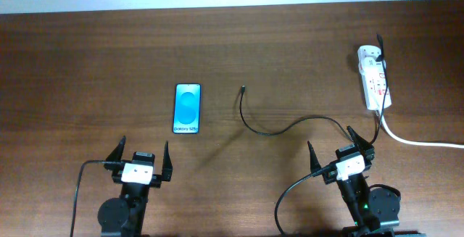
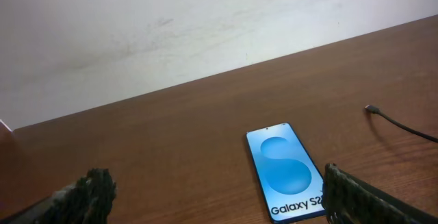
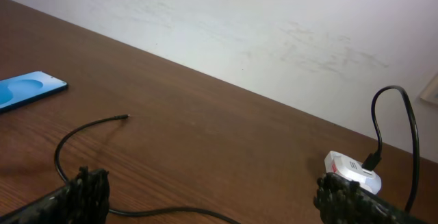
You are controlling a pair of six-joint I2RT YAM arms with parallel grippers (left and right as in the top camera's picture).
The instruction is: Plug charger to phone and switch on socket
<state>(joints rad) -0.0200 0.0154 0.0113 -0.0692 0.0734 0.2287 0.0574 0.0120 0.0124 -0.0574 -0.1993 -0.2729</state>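
The left gripper (image 1: 143, 144) and the right gripper (image 1: 330, 137) sit at the near edge of the table (image 1: 87, 70), both with fingers spread wide and holding nothing. In the left wrist view the dark ribbed fingers (image 2: 92, 190) frame wood and the phone from the bottom corners. The right wrist view shows the same wide gap.

The table is dark brown wood with a fine grain, lightly glossy. Behind its far edge rises an off-white wall (image 2: 171, 25) with faint scuffs and smudges. From overhead the wall is only a pale strip along the top.

The phone (image 1: 187, 108) lies flat, screen up and lit blue, just ahead of the left gripper and a little to its right. The charger (image 1: 272, 131) lies loose on the wood. Its tip (image 1: 243, 88) rests to the right of the phone, apart from it. The cable curves toward the near edge, then runs right past the right gripper's fingertips and up to the socket (image 1: 374, 77).

The socket lies near the far right of the table, ahead of the right gripper, and its white cord (image 1: 413, 141) trails off the right edge. The switch position cannot be made out.
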